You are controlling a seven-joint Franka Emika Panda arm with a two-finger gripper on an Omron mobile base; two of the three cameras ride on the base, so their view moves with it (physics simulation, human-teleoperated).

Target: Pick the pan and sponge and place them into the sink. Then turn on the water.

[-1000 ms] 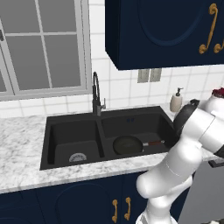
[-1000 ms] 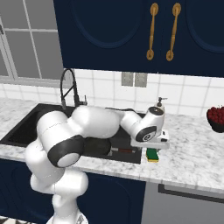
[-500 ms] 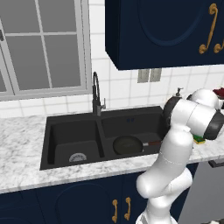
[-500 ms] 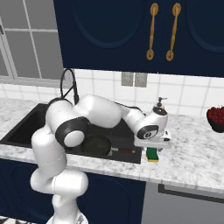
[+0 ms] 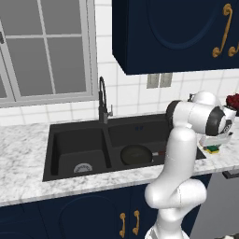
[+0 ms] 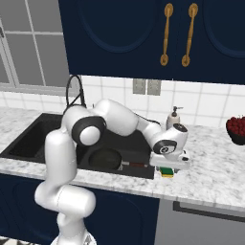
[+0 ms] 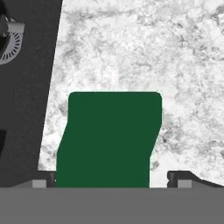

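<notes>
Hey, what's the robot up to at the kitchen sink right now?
The pan already lies in the right basin of the sink. The open gripper hangs right over the green sponge, which lies on the marble counter beside the sink, not yet grasped. No water runs from the faucet.

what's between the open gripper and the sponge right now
Nothing. In the hand view the sponge sits on bare marble counter between the open gripper fingertips, no object in the way.

You see black pan [image 5: 136,154] flat in sink's [image 5: 70,140] right basin; green-topped sponge [image 7: 109,140] lies on desk just beside sink.
</notes>
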